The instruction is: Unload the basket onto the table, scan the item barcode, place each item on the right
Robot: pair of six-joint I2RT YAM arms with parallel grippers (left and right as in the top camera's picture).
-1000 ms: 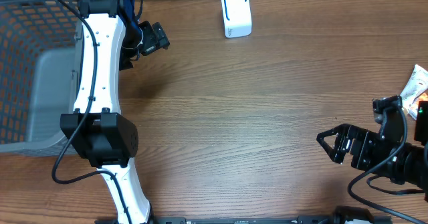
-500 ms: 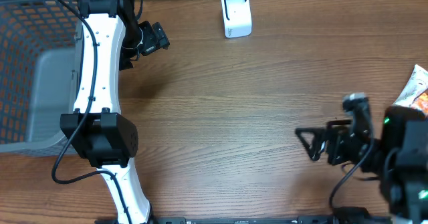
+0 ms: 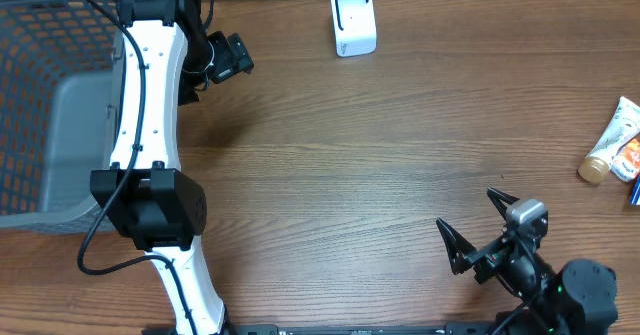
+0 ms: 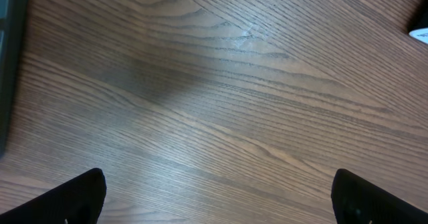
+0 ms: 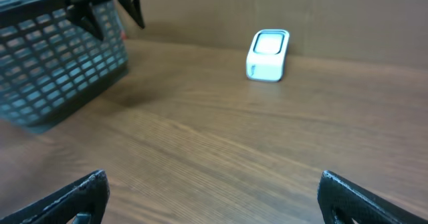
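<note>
Both claws stand spread, holding nothing: your right gripper [image 3: 466, 210] hangs near right, your left gripper [image 4: 219, 180] far left beside the basket [image 3: 40, 105]. Your tube [image 3: 612, 145] lies at the right edge, well apart from the scanner [image 3: 353, 22].

Looking down from the left wrist, I've got the wood-grain surface [image 4: 221, 83] filling the view. My left pincer [image 4: 217, 200] is spread wide, one dark fingertip [image 4: 70, 200] in each bottom corner and only wood grain between them. A dark grey strip [image 4: 7, 63] runs down the left edge, and a dark-and-white sliver [image 4: 420, 31] pokes in top right, too cropped to name.
</note>
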